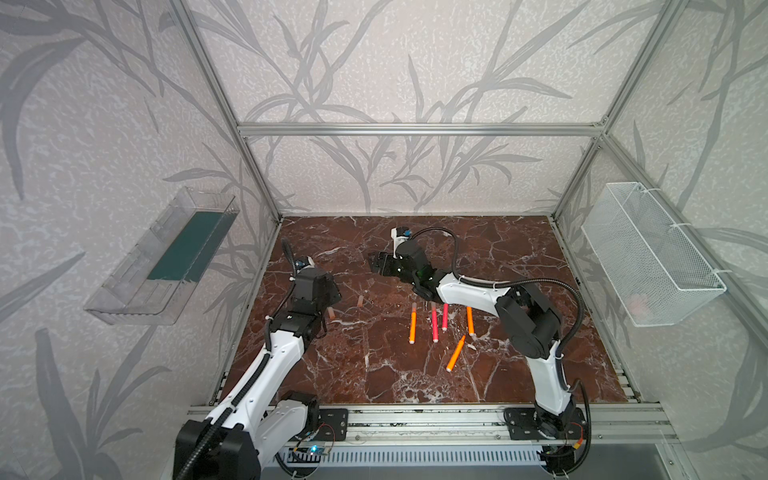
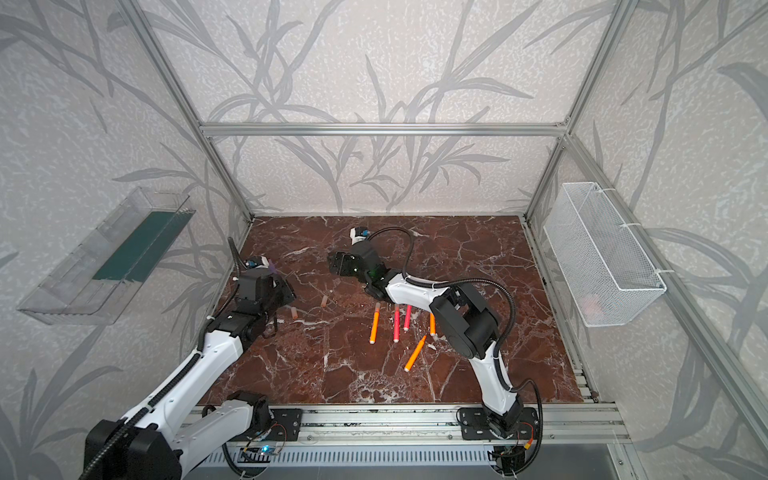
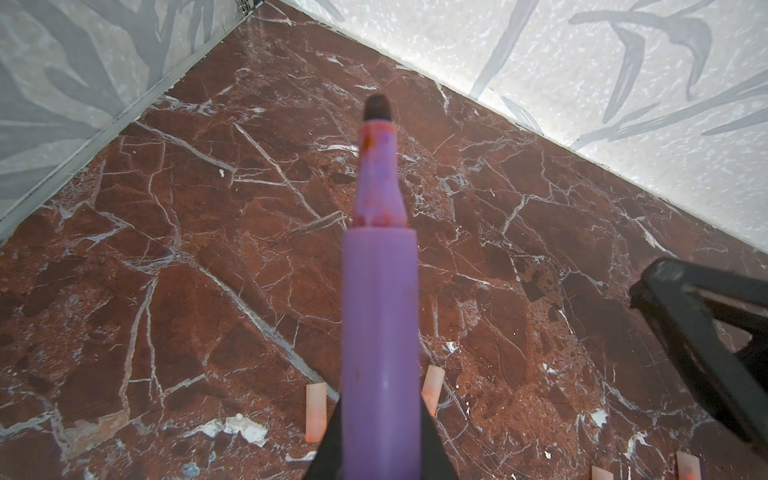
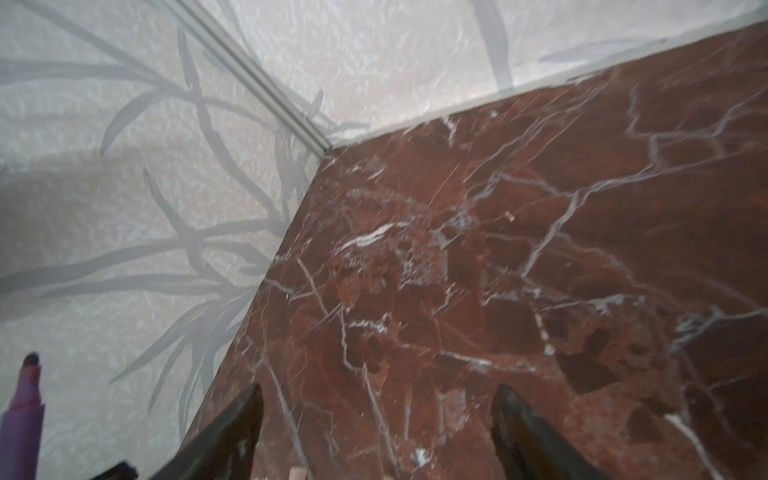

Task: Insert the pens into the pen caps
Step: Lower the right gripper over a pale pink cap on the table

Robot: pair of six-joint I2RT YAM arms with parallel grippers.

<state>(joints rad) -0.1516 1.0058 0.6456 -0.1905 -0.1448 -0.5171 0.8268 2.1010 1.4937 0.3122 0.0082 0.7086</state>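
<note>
My left gripper (image 3: pixel 380 419) is pinching the purple pen (image 3: pixel 380 307), and its dark tip points forward, free above the table (image 3: pixel 166 291). My right gripper (image 4: pixel 376 395) is spread wide, with nothing between the jaws. Five other pens (image 1: pixel 434 326) lie near the middle of the table, three orange and two pink. Two pale caps (image 1: pixel 360 302) lie on the table near my left gripper.

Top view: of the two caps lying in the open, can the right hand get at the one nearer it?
Probably yes. The right hand is open and empty, that cap lies alone on bare table, and nothing stands between them.
</note>
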